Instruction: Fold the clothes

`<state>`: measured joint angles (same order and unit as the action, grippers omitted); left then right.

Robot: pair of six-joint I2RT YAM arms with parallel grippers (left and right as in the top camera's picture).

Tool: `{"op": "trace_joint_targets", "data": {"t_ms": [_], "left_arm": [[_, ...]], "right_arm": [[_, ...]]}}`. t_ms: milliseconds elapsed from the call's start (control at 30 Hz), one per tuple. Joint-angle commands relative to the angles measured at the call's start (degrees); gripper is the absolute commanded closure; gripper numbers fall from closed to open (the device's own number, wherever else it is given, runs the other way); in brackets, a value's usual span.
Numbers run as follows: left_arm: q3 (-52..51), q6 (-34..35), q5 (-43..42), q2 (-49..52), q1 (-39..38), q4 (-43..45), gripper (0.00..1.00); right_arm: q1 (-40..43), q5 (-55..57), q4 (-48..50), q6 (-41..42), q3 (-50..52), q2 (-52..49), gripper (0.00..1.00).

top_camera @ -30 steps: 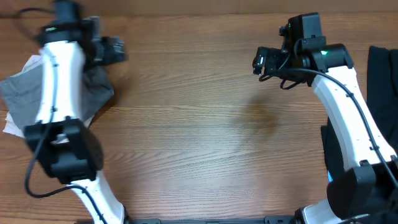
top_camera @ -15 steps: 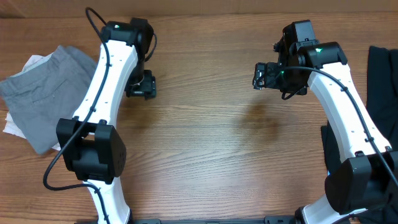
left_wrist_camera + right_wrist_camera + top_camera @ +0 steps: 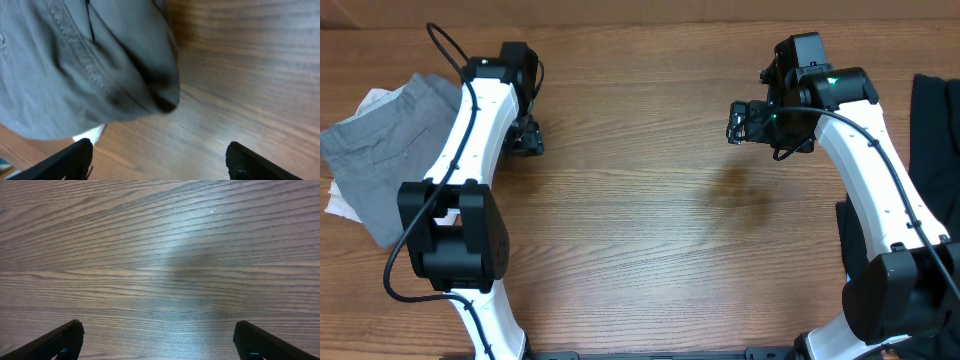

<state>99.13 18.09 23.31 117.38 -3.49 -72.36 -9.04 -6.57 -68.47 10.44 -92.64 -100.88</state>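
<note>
The grey shorts (image 3: 390,150) lie folded at the table's left edge, on top of a cream-white garment (image 3: 342,200) whose edge peeks out beneath. In the left wrist view the grey shorts (image 3: 75,65) fill the upper left, with seams and a pocket edge showing. My left gripper (image 3: 525,140) is open and empty, just right of the shorts; its fingers (image 3: 160,162) frame bare wood. My right gripper (image 3: 740,122) is open and empty over bare table at the upper right; its fingers (image 3: 160,342) also frame bare wood.
A black garment (image 3: 935,120) lies at the table's right edge, partly behind the right arm. A sliver of the cream-white garment (image 3: 90,134) shows under the grey shorts in the left wrist view. A wooden table (image 3: 650,230) lies between the arms.
My left arm has swung off the grey shorts, which now lie uncovered at the left, then drew its gripper back a little leftward toward them. The right arm has barely moved.
</note>
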Motion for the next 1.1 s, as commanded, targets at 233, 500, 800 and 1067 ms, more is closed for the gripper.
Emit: {"op": "trace_joint_targets", "data": {"t_ms": [233, 500, 800, 1067], "left_arm": [[-3.6, 1.0, 9.1, 0.0, 0.1, 7.3, 0.18], [-4.6, -0.3, 9.0, 0.0, 0.1, 10.3, 0.24], [-4.7, -1.0, 9.1, 0.4, 0.2, 10.7, 0.49], [-6.5, -2.1, 10.4, 0.4, 0.2, 11.8, 0.39]], "right_arm": [[0.1, 0.7, 0.2, 0.0, -1.1, 0.4, 0.00], [0.1, 0.7, 0.2, 0.0, -1.1, 0.4, 0.00], [0.1, 0.7, -0.3, 0.0, -1.1, 0.5, 0.00], [0.1, 0.7, -0.4, 0.0, -1.1, 0.5, 0.00]]}}
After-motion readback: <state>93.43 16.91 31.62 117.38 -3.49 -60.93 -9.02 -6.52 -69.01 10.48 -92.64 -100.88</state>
